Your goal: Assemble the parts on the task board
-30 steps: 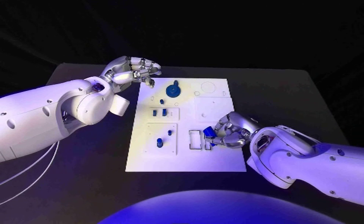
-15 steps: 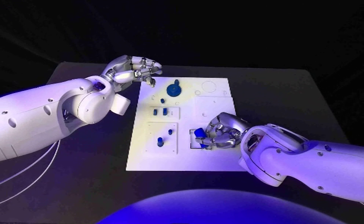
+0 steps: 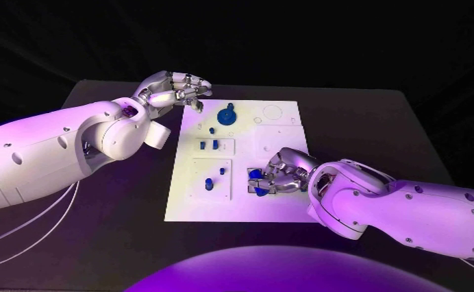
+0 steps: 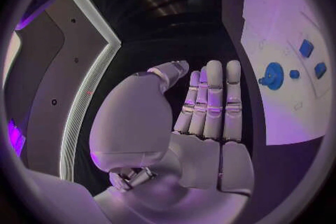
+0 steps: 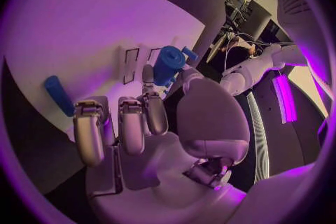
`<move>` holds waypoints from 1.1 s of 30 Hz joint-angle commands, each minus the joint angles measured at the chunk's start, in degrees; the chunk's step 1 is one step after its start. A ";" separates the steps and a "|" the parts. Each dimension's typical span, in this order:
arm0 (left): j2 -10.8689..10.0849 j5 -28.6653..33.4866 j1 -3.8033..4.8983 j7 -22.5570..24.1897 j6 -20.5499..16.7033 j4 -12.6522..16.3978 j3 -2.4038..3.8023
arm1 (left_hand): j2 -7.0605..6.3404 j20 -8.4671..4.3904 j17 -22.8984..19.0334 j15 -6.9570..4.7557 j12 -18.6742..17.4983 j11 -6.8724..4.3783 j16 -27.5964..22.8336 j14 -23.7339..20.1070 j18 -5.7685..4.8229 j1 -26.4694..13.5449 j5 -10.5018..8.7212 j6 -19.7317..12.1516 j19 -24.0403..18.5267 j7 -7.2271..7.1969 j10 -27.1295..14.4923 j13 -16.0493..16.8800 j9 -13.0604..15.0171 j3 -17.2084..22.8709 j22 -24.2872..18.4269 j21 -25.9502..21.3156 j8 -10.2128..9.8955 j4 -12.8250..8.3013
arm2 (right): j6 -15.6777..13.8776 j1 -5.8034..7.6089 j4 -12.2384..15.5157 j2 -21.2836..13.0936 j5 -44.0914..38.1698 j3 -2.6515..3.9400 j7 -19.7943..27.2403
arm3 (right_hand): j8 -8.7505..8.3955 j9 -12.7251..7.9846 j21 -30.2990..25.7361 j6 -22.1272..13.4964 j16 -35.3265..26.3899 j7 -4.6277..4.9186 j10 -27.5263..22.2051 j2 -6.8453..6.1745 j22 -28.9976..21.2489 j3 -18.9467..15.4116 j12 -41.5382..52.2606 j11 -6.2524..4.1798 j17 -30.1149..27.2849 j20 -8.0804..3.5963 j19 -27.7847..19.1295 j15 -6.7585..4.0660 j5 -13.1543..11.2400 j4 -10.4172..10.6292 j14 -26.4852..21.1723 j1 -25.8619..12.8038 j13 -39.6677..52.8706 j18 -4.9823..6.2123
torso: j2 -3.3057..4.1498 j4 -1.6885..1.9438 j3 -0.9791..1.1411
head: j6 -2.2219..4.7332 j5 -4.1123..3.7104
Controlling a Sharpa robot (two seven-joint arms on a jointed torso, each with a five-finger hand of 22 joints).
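Right hand pinches a blue part over the task board, lower centre, by a rectangular slot. Line it up square before pressing. Left hand empty, fingers loosely curled, upper left.

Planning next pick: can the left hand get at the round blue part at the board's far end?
Probably yes. The left hand hovers empty beside the task board, near the round blue part, with nothing between.
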 commanded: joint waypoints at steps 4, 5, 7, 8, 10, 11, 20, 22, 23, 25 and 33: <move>0.04 0.35 0.03 0.31 0.63 0.26 0.04 | 0.61 0.06 -0.09 0.15 0.21 0.01 -0.28 -0.13 1.00 -0.19 0.22 -0.46 0.30 -0.09 -0.42 -0.08 0.09 -0.30 -0.05 -0.29 0.16 0.20 | 2.64 0.31 -0.86 0.44 -2.06 0.02 -1.87 | -0.38 0.54 0.24 -0.07 0.11 0.36 -0.17 -0.76 15.05 -2.59 -0.62 0.30 13.44 -0.17 6.09 -0.24 -0.80 0.11 5.71 -2.27 5.18 -0.37 | 0.05 0.15 -0.03 | 0.04 0.00; 0.03 0.35 0.03 0.30 0.63 0.26 0.04 | 0.67 0.06 -0.09 0.14 0.20 0.00 -0.28 -0.14 1.01 -0.15 0.30 -0.47 0.31 -0.10 -0.45 -0.09 0.09 -0.26 -0.05 -0.31 0.17 0.19 | 2.66 0.32 -0.90 0.47 -2.21 0.02 -1.88 | -0.38 0.61 0.24 -0.08 0.09 0.36 -0.17 -0.87 15.05 -2.93 -0.64 0.30 13.40 -0.16 6.09 -0.24 -0.94 0.12 5.70 -2.46 5.19 -0.37 | 0.06 0.11 -0.02 | 0.05 0.01; 0.00 0.35 0.03 0.29 0.62 0.28 0.04 | 0.73 0.06 -0.09 0.14 0.20 0.00 -0.29 -0.15 1.01 -0.11 0.38 -0.47 0.31 -0.11 -0.48 -0.09 0.09 -0.22 -0.04 -0.33 0.18 0.19 | 2.70 0.36 -0.96 0.58 -2.51 0.02 -1.89 | -0.37 0.92 0.24 -0.12 0.09 0.38 -0.24 -1.31 15.05 -4.54 -0.84 0.32 13.39 -0.14 6.09 -0.22 -2.46 0.18 5.70 -3.31 5.12 -0.37 | 0.08 0.10 -0.02 | 0.04 0.04; 0.00 0.35 0.03 0.28 0.62 0.28 0.04 | 0.73 0.06 -0.09 0.14 0.20 0.00 -0.29 -0.15 1.01 -0.11 0.38 -0.47 0.31 -0.11 -0.48 -0.09 0.09 -0.22 -0.04 -0.33 0.18 0.19 | 2.71 0.38 -0.99 0.65 -2.65 0.02 -1.88 | -0.38 1.01 0.24 -0.16 0.10 0.39 -0.27 -1.35 15.05 -4.89 -0.90 0.33 13.43 -0.13 6.09 -0.21 -2.87 0.19 5.71 -3.54 5.09 -0.37 | 0.09 0.06 -0.02 | 0.02 0.09; 0.00 0.35 0.03 0.27 0.61 0.29 0.04 | 0.73 0.06 -0.09 0.14 0.20 0.00 -0.29 -0.15 1.01 -0.11 0.38 -0.47 0.31 -0.11 -0.48 -0.09 0.09 -0.22 -0.04 -0.33 0.18 0.19 | 2.69 0.41 -1.03 0.77 -2.91 0.02 -1.86 | -0.40 1.12 0.24 -0.22 0.10 0.41 -0.38 -1.48 15.05 -5.29 -1.13 0.35 13.44 -0.12 6.09 -0.19 -3.36 0.20 5.71 -3.78 4.95 -0.37 | 0.10 0.05 -0.02 | 0.02 0.11; 0.01 0.35 0.03 0.26 0.61 0.30 0.04 | 0.75 0.06 -0.09 0.14 0.20 0.00 -0.29 -0.16 1.01 -0.09 0.44 -0.48 0.31 -0.11 -0.50 -0.10 0.09 -0.20 -0.04 -0.34 0.18 0.19 | 2.64 0.43 -1.05 0.82 -3.02 0.02 -1.86 | -0.41 1.20 0.24 -0.26 0.11 0.43 -0.38 -1.57 15.05 -5.57 -1.14 0.36 13.46 -0.11 6.09 -0.18 -3.75 0.22 5.71 -4.01 4.96 -0.37 | 0.10 0.04 -0.01 | 0.02 0.11; -0.03 0.35 0.03 0.23 0.56 0.29 0.04 | 0.76 0.06 -0.09 0.15 0.21 0.01 -0.30 -0.17 1.01 -0.13 0.52 -0.51 0.32 -0.09 -0.52 -0.11 0.08 -0.21 -0.03 -0.37 0.19 0.22 | 2.38 0.51 -0.46 0.72 -3.89 0.02 -1.17 | -0.47 1.46 0.24 -0.42 0.09 0.49 -0.48 -1.80 15.05 -6.40 -1.37 0.42 13.42 -0.07 6.09 -0.14 -4.84 0.25 5.70 -4.77 4.85 -0.37 | 0.02 -0.04 0.10 | -0.06 0.16; -0.04 0.35 0.03 0.22 0.57 0.28 0.04 | 0.76 0.06 -0.09 0.15 0.21 0.01 -0.30 -0.17 1.01 -0.13 0.52 -0.51 0.32 -0.09 -0.52 -0.11 0.08 -0.21 -0.03 -0.37 0.19 0.22 | 2.28 0.52 0.04 0.42 -3.88 0.02 -0.86 | -0.44 1.56 0.24 -0.37 0.10 0.47 -0.37 -1.36 15.05 -6.27 -1.19 0.41 13.47 -0.06 6.09 -0.13 -4.58 0.23 5.71 -4.77 5.01 -0.37 | -0.01 -0.04 0.10 | -0.06 0.15; -0.05 0.35 0.03 0.22 0.57 0.28 0.04 | 0.76 0.06 -0.09 0.15 0.21 0.01 -0.30 -0.17 1.01 -0.13 0.52 -0.51 0.32 -0.09 -0.52 -0.11 0.08 -0.21 -0.03 -0.37 0.19 0.22 | 2.24 0.52 0.25 0.25 -3.84 0.02 -0.72 | -0.44 1.59 0.24 -0.36 0.11 0.46 -0.39 -1.26 15.05 -6.22 -1.24 0.40 13.50 -0.06 6.09 -0.14 -4.46 0.22 5.72 -4.73 4.98 -0.37 | -0.02 -0.06 0.12 | -0.06 0.16; -0.08 0.35 0.03 0.21 0.57 0.26 0.04 | 0.76 0.06 -0.09 0.15 0.21 0.01 -0.30 -0.17 1.01 -0.13 0.52 -0.51 0.32 -0.09 -0.52 -0.11 0.08 -0.21 -0.03 -0.37 0.19 0.22 | 2.09 0.52 0.95 -0.45 -3.74 0.02 -0.17 | -0.43 1.75 0.24 -0.35 0.15 0.44 -0.29 -1.01 15.05 -5.91 -1.09 0.39 13.62 -0.06 6.09 -0.14 -3.80 0.14 5.75 -4.03 5.13 -0.37 | -0.02 -0.07 0.10 | -0.06 0.20; -0.11 0.35 0.03 0.19 0.51 0.17 0.04 | 0.76 0.06 -0.09 0.15 0.21 0.01 -0.30 -0.17 1.01 -0.13 0.52 -0.51 0.32 -0.09 -0.52 -0.11 0.08 -0.21 -0.03 -0.37 0.19 0.22 | 2.36 0.64 3.13 -3.07 -3.58 0.04 2.60 | -0.32 2.50 0.24 0.03 0.37 0.17 0.47 -0.58 15.05 -4.82 0.15 0.15 14.24 -0.19 6.09 -0.32 -3.63 -0.01 5.88 1.08 6.22 -0.37 | -0.05 -0.11 0.08 | -0.06 0.23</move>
